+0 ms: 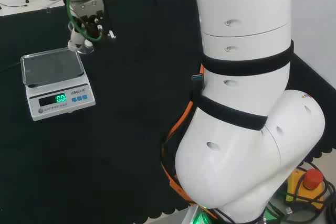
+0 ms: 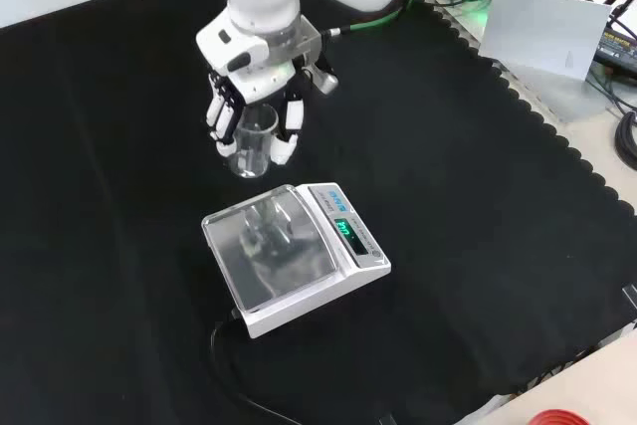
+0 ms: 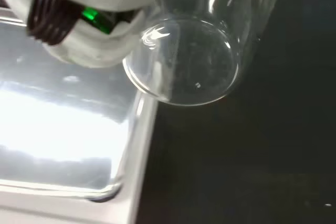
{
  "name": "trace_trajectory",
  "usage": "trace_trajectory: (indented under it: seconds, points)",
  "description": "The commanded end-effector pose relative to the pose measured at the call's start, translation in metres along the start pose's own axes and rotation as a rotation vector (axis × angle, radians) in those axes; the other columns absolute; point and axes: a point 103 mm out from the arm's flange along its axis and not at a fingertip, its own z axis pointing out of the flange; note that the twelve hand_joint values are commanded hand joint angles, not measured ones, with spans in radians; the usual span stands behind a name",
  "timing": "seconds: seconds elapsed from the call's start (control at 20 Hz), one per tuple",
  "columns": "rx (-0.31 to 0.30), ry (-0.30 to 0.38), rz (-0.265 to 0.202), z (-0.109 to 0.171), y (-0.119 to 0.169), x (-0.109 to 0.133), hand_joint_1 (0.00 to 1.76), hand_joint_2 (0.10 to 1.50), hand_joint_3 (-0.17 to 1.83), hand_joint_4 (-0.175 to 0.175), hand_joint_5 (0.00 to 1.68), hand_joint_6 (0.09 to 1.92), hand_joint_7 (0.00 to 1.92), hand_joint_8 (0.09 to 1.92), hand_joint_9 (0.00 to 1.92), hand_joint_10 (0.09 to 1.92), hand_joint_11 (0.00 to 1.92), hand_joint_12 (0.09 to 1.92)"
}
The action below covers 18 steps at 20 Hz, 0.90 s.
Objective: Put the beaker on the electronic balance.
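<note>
Front view shows our black-and-white hand (image 2: 254,111) curled around the clear glass beaker (image 2: 253,146), carried upright just beyond the white electronic balance's (image 2: 343,268) far edge, ready for setting on its pan.

This is a robotics lab: a worktop (image 2: 478,196) draped in black cloth carries an electronic balance (image 2: 294,256) and a clear glass beaker (image 2: 251,144), with cables (image 2: 617,7) and a red emergency-stop button (image 1: 313,178) at its edges.
</note>
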Motion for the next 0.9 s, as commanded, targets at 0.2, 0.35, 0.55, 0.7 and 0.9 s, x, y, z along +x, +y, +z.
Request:
trace_trajectory:
  seconds: [0.2, 0.35, 0.55, 0.7, 0.9]
  points:
    - [0.015, -0.005, -0.059, 0.004, 0.007, 0.044, 1.19, 0.69, 0.52, -0.025, 1.36, 0.46, 1.2, 0.89, 1.56, 0.28, 1.62, 0.58]
    - [0.014, -0.009, -0.069, 0.001, 0.011, 0.053, 1.19, 0.68, 0.54, -0.024, 1.36, 0.45, 1.21, 0.89, 1.57, 0.28, 1.62, 0.57]
    - [0.022, -0.006, -0.081, 0.004, 0.018, 0.064, 1.19, 0.68, 0.54, -0.024, 1.37, 0.45, 1.21, 0.89, 1.57, 0.28, 1.63, 0.56]
    - [0.028, 0.004, -0.097, 0.01, 0.022, 0.075, 1.19, 0.68, 0.55, -0.024, 1.37, 0.45, 1.21, 0.89, 1.57, 0.28, 1.63, 0.56]
    - [0.038, -0.002, -0.109, 0.017, 0.026, 0.084, 1.19, 0.68, 0.55, -0.023, 1.37, 0.45, 1.21, 0.9, 1.57, 0.28, 1.63, 0.56]
